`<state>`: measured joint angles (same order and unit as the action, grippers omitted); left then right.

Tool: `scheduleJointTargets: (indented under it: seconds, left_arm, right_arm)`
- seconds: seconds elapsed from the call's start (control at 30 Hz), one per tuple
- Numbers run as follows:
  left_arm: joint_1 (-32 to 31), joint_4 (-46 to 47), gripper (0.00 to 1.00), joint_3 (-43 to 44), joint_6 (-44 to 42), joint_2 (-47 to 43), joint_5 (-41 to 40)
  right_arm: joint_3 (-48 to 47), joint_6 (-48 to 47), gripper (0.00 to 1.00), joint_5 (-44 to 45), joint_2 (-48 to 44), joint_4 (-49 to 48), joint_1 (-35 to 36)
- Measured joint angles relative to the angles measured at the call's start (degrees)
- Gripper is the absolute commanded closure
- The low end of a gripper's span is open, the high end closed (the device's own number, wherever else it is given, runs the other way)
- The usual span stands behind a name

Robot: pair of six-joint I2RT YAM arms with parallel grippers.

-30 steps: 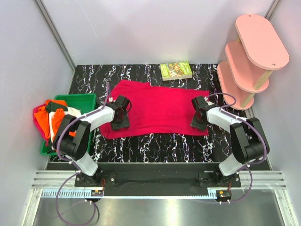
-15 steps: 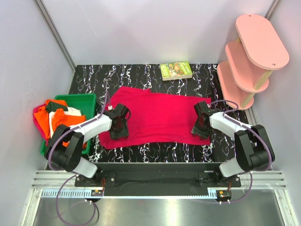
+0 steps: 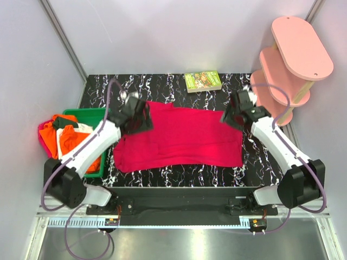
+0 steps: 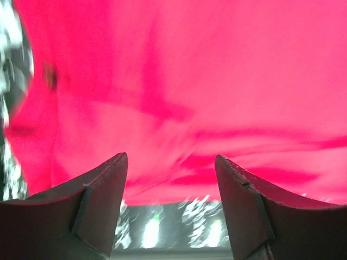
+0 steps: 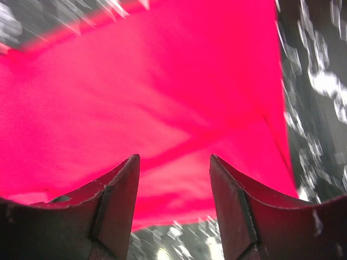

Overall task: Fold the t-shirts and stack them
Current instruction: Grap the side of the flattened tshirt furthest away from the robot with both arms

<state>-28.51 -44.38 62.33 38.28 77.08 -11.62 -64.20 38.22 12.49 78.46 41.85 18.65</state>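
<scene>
From above, the red shirt (image 3: 179, 138) lay spread across the middle of the bench (image 3: 179, 86), long side running left to right. It was mostly flat, with a slightly wavy near hem. The left hand (image 3: 136, 116) hung over its far left corner and the right hand (image 3: 233, 115) over its far right corner. Other shirts (image 3: 68, 135) sat heaped in a green tray (image 3: 103, 112).

In the left wrist view, the left hand (image 4: 171, 203) was spread wide and empty, with creased crimson cloth beyond it.

In the right wrist view, the right hand (image 5: 173, 200) was equally wide and empty over smoother cloth crossed by one diagonal crease.

Both hands should probably pinch the far edge at matching spots and carry it over together, so the fold lands square.
</scene>
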Motion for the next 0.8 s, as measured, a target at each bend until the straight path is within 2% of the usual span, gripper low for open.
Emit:
scheduleJointTargets:
  seconds: [0.07,0.17,0.43,0.6,0.8]
  left_arm:
    - [1.4,0.7,0.34,9.6,-1.0,3.7,-0.7]
    - [5.2,3.0,0.39,21.7,-2.2,12.9,-1.1]
    - [12.2,2.1,0.42,44.2,-7.0,42.2,-1.5]
    - [14.6,0.5,0.4,53.6,-9.0,51.8,-0.9]
    - [17.2,0.6,0.38,59.5,-9.6,56.0,0.6]
  right_arm:
    - [-6.3,-1.4,0.38,0.5,0.6,-1.1,0.0]
    - [-10.3,-2.4,0.38,0.3,1.4,-2.3,0.0]
    - [-7.5,-3.8,0.4,-0.2,2.1,-1.9,0.0]
    - [-5.6,-5.3,0.39,-0.1,0.6,-1.4,0.0]
    - [-5.5,-6.0,0.4,-0.1,-1.3,-1.4,0.0]
